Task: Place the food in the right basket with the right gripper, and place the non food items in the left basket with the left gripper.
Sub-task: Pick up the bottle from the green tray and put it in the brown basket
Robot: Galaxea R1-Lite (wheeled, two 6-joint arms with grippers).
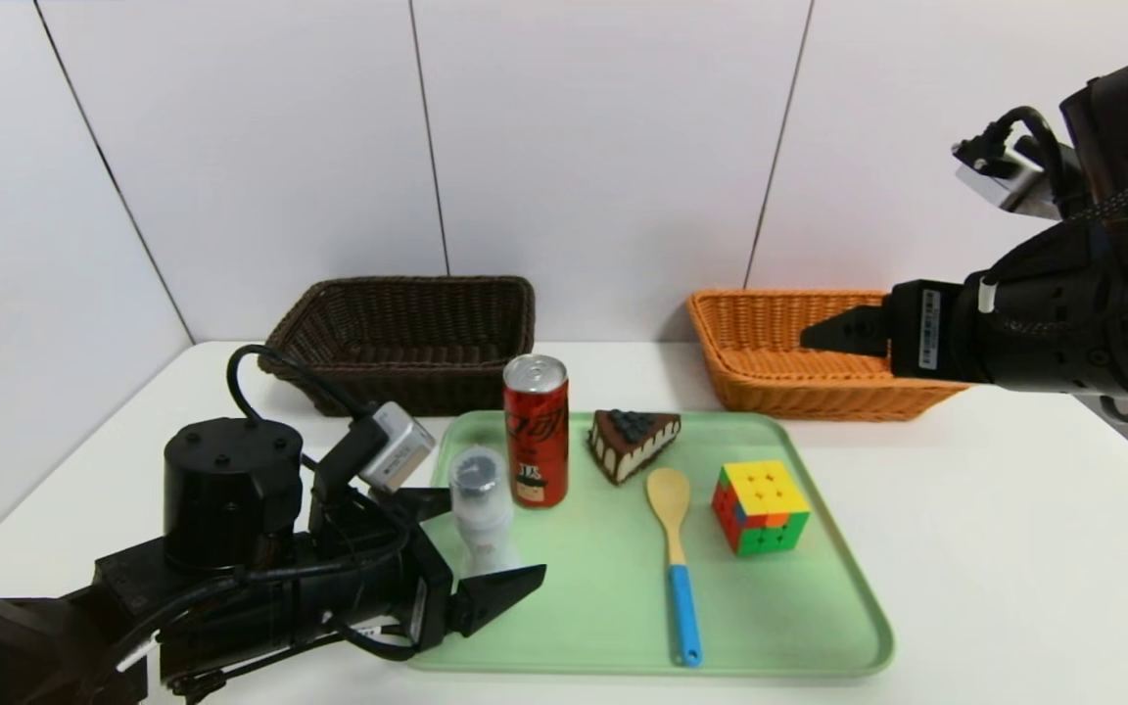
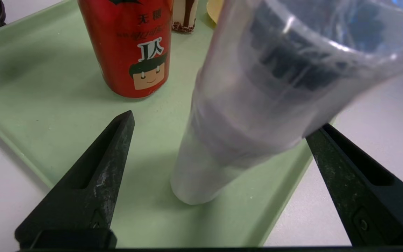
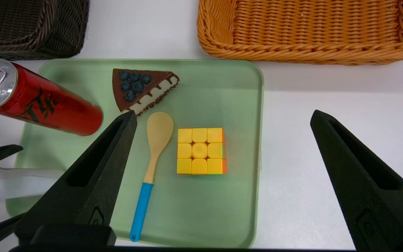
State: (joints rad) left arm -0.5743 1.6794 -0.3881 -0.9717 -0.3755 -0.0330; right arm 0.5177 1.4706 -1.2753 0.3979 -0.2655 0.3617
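On the green tray [image 1: 819, 607] stand a translucent white bottle [image 1: 481, 509] and a red can [image 1: 537, 431]. A chocolate cake wedge [image 1: 631, 441], a blue-handled wooden spoon [image 1: 674, 548] and a puzzle cube [image 1: 760, 506] lie beside them. My left gripper [image 1: 471, 548] is open at the tray's front left corner. The bottle [image 2: 222, 140] stands upright between its fingers with gaps on both sides, and the can [image 2: 131, 45] is just beyond. My right gripper [image 1: 833, 333] hangs open high over the right part of the tray, with the cube [image 3: 200, 150] and spoon [image 3: 154, 147] far below.
The dark brown left basket [image 1: 407, 338] sits behind the tray's left end, against the white wall. The orange basket stands at the back right. Bare white table lies to the right of the tray and along its front edge.
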